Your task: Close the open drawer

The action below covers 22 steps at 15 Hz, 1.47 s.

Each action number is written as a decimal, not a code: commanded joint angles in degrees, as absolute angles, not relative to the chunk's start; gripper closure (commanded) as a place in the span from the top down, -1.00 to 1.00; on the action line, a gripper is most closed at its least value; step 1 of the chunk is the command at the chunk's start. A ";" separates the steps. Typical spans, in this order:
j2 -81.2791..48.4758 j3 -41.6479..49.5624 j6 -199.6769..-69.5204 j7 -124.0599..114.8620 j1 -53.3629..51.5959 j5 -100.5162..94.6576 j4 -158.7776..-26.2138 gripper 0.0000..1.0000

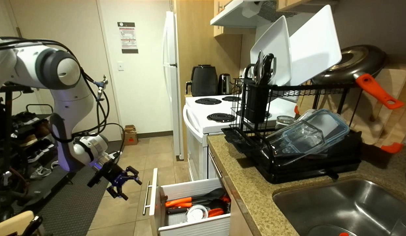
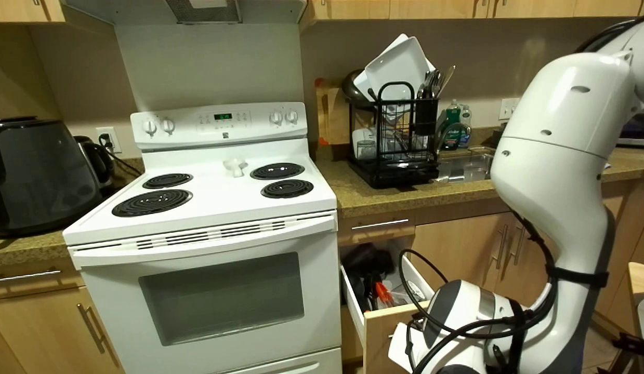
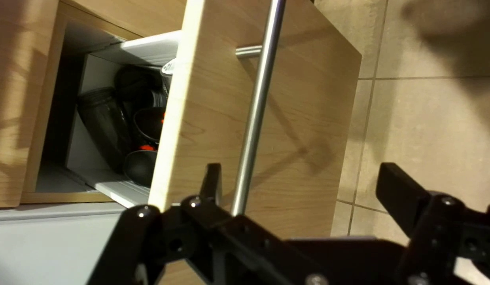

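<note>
The utensil drawer stands pulled out below a speckled countertop, beside the white coil-burner stove. Near the drawer's bar handle, the Robotiq gripper is spread wide, holding nothing. Above, a black dish rack adjoins the steel sink; beige floor tiles border a dark mat.

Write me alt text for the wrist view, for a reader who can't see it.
An open wood-fronted drawer with a metal bar handle slants across the view, black utensils visible inside. The robot's black gripper, wide open, shows along the bottom edge. Tiled floor lies to the right.
</note>
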<state>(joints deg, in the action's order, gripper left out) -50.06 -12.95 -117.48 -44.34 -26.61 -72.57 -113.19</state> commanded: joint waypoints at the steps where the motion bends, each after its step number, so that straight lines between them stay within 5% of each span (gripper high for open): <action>1: -53.42 -11.57 -115.56 -46.38 -28.08 -75.28 -108.90 1.00; 22: -62.39 -13.59 -95.36 -62.86 -35.87 -95.09 -106.22 1.00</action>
